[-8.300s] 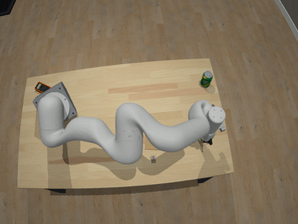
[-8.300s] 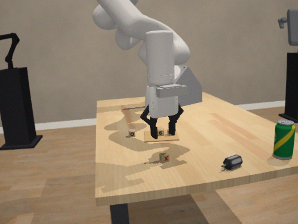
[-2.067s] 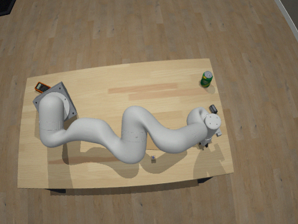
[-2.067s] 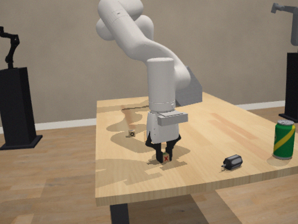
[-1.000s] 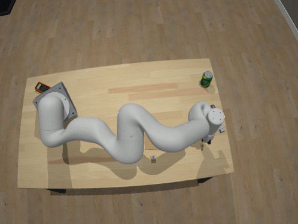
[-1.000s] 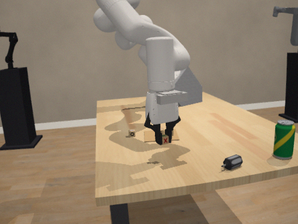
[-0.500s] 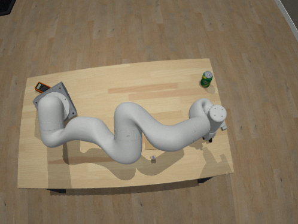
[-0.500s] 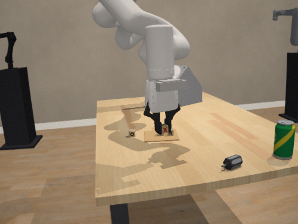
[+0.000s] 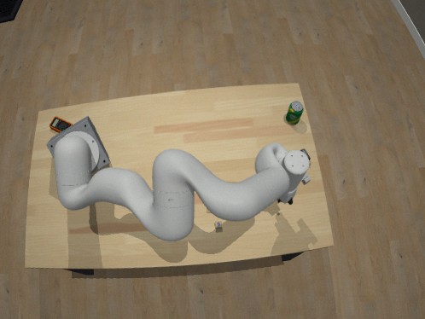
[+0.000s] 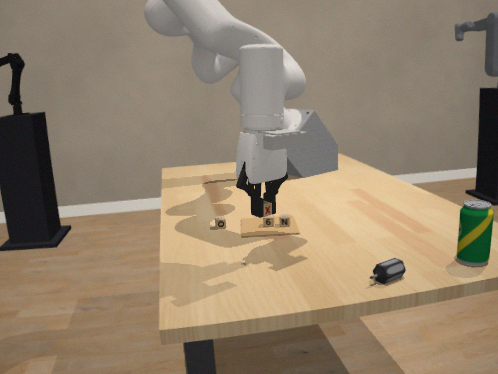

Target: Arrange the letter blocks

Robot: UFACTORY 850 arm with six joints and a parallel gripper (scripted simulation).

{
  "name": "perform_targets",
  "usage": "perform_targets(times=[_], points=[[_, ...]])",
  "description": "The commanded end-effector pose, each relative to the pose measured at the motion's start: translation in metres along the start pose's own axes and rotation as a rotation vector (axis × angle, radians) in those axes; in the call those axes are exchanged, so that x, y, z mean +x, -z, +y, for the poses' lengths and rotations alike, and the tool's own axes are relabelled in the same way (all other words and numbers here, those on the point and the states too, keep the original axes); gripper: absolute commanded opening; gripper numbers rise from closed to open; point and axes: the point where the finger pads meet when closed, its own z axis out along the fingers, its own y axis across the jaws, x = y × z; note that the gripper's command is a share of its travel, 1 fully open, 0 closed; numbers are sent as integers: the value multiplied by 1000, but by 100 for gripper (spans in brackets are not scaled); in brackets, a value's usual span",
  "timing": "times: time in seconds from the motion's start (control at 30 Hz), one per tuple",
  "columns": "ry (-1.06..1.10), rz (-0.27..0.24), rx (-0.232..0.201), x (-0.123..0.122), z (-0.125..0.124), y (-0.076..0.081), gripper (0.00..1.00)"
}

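In the exterior view my gripper (image 10: 264, 210) is shut on a small wooden block with a red X (image 10: 268, 208) on its camera-facing side. It holds the block in the air well short of the tan mat (image 10: 270, 227), on the camera's side of it. Two blocks stand side by side on the mat, one showing "6" (image 10: 269, 221) and one showing "N" (image 10: 284, 221). A block showing "O" (image 10: 220, 223) stands on the table left of the mat, off it; it also shows in the top view (image 9: 218, 226). There, the arm hides the mat and the gripper (image 9: 290, 198) is mostly under the wrist.
A green can (image 10: 475, 232) stands near the table's right edge, and it also shows in the overhead view (image 9: 294, 112). A black cylinder (image 10: 388, 271) lies near the front edge. An orange multimeter (image 9: 60, 124) lies beside the robot's base (image 9: 78, 142).
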Motion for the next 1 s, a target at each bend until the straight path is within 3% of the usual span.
perform_targets(times=[0.0, 0.17, 0.23, 0.27, 0.7, 0.97], points=[[137, 13, -17, -30, -14, 1, 23], [297, 13, -21, -66, -35, 1, 23], [297, 13, -21, -66, -35, 1, 23], [376, 14, -20, -85, -47, 1, 23], [746, 33, 4, -180, -115, 4, 23], [765, 35, 6, -185, -119, 4, 23]])
